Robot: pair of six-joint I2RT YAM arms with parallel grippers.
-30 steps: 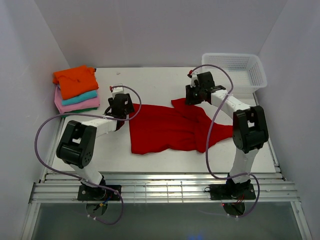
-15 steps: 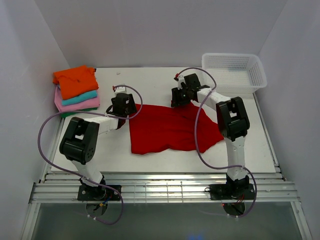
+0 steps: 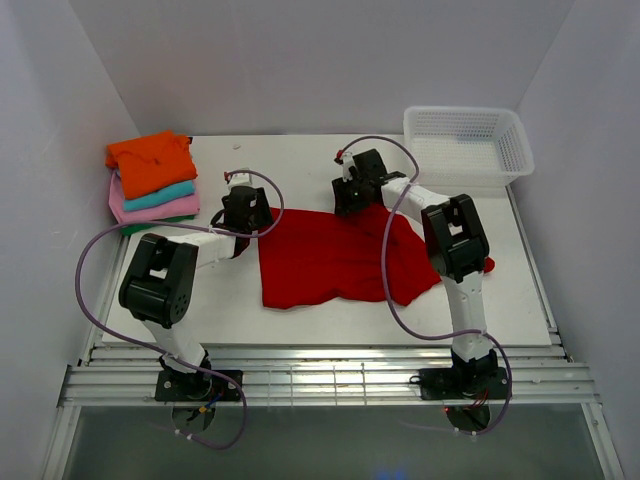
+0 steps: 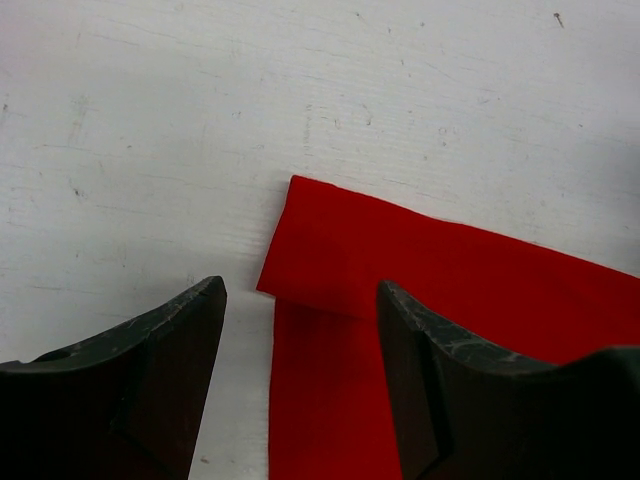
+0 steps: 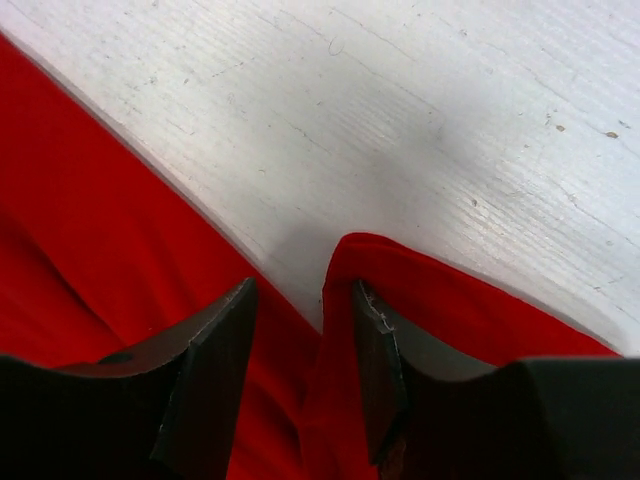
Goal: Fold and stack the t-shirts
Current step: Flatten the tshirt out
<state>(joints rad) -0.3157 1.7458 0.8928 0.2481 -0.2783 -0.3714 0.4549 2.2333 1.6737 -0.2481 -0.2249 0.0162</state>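
Fold status: red tee (image 3: 320, 262) lies at mid-frame on the table (image 3: 300, 158). Its right side, spread toward the right edge a second ago, now lies drawn in over the body. My right gripper (image 3: 352, 197) has travelled left with it to the garment's upper edge. Its jaws stand apart, with a raised fold of red resting against one finger (image 5: 400, 400), not clamped as far as I can judge. My left gripper (image 3: 245, 212) stays spread, straddling the upper left corner and pinching nothing. Finished stack (image 3: 152, 178) sits at upper left of the frame. Judgement: one side fold laid; further folds and stacking outstanding.
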